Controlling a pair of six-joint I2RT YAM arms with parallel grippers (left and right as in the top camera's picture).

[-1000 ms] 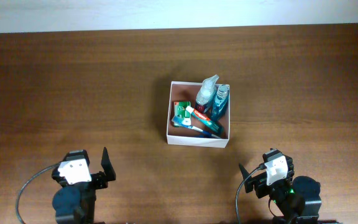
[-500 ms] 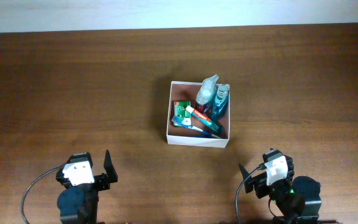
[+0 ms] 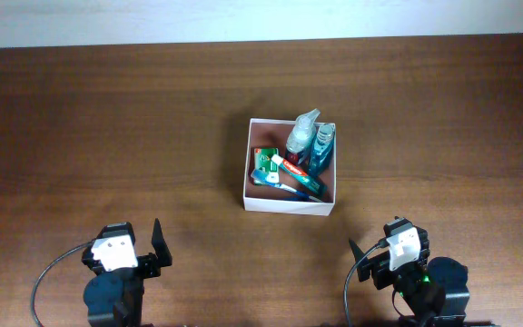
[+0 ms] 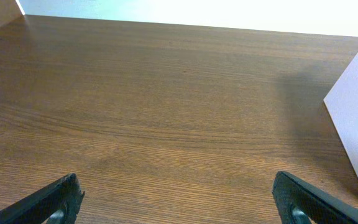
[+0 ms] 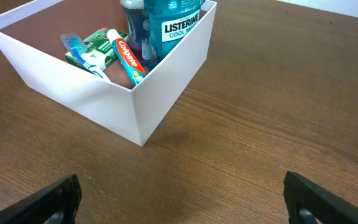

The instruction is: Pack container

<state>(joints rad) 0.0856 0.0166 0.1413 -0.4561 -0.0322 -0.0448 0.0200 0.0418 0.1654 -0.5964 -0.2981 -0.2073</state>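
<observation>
The left arm (image 3: 112, 272) sits at the near left edge of the tabletop (image 3: 107, 118) and the right arm (image 3: 411, 268) at the near right edge, both drawn back and low, each wrist pointing toward the far side. The left fingers (image 4: 56, 200) are spread wide apart and hold nothing, with bare wood between them. The right fingers (image 5: 59, 198) are likewise wide apart and empty. The container (image 3: 289, 205) stands on the tabletop around the middle, a little to the right, well apart from both arms and closer to the right one. In the left wrist view only one of its white walls shows, at the right edge, while in the right wrist view one corner faces the camera. Inside it, against the far right wall, a blue Listerine bottle (image 5: 176, 22) stands beside a clear bottle (image 3: 302, 134) with a pale cap. A Colgate tube (image 5: 128, 57) lies slanted across the pinkish-brown floor, next to a blue and white toothbrush (image 5: 82, 53), both resting over a small green carton (image 5: 101, 46).
</observation>
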